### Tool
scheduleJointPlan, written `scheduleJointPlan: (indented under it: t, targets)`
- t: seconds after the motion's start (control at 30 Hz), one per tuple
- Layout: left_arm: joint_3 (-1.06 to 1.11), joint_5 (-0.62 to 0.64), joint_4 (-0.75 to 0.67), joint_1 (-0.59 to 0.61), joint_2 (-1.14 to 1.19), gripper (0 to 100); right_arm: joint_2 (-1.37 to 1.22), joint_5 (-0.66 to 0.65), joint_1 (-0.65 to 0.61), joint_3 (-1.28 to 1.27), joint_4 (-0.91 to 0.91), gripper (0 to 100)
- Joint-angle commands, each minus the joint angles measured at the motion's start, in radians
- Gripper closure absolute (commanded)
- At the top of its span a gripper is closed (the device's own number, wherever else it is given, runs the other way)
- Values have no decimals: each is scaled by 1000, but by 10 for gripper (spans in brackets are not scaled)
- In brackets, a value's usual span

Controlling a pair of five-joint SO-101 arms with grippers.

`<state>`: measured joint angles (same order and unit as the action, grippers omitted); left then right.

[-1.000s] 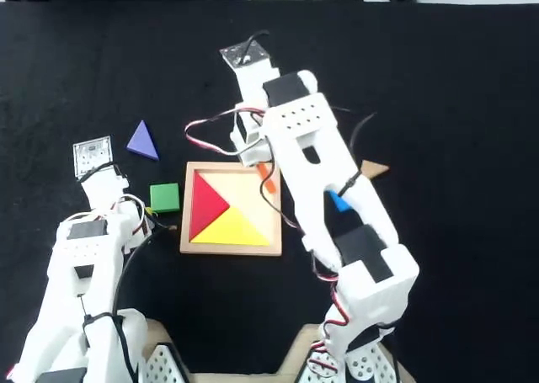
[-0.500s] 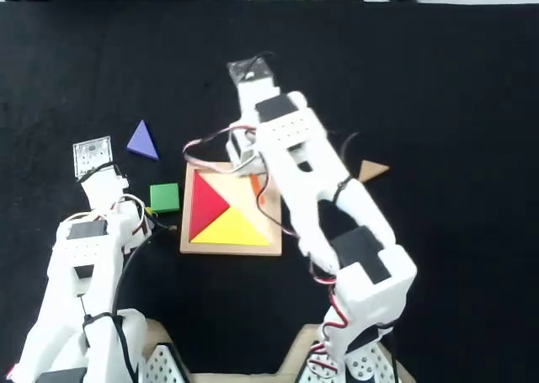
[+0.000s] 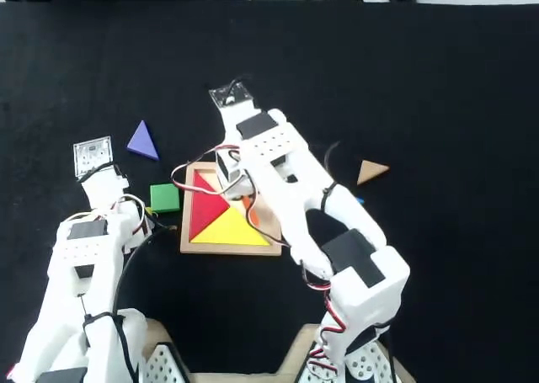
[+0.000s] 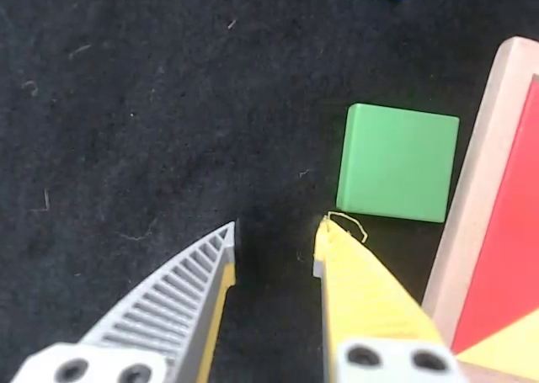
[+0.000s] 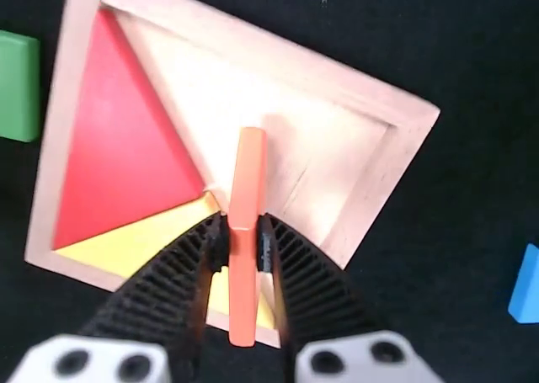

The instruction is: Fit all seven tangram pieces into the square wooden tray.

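Now, R gripper (image 5: 240,231) clamped on orange piece (image 5: 246,172), edge-up over wooden tray (image 5: 375,185); red triangle (image 5: 126,164), yellow triangle (image 5: 143,244) lie inside. L gripper (image 4: 278,236) parted, empty, near green square (image 4: 396,160) at tray's 9 o'clock.

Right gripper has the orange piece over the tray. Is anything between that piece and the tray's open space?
Nothing visible does. The right gripper holds the orange piece on edge, its tip over bare wood of the tray. The red triangle and yellow triangle fill the other half, close beside it.
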<state>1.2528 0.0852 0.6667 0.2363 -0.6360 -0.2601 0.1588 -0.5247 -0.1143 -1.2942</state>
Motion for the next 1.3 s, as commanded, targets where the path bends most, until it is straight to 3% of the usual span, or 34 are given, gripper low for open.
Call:
scheduleJointPlan:
  t: [0.0,0.43,0.7,1.27]
  targets:
    - [-45,6,-11,-13,3,841,8,8,15,-19,35,987]
    - [-45,6,-11,-13,3,841,8,-3,17,-44,68,979]
    - [-45,6,-11,-13,3,841,8,-100,15,-47,63,773]
    - [-45,6,-12,-13,3,841,13,-109,21,-50,58,814]
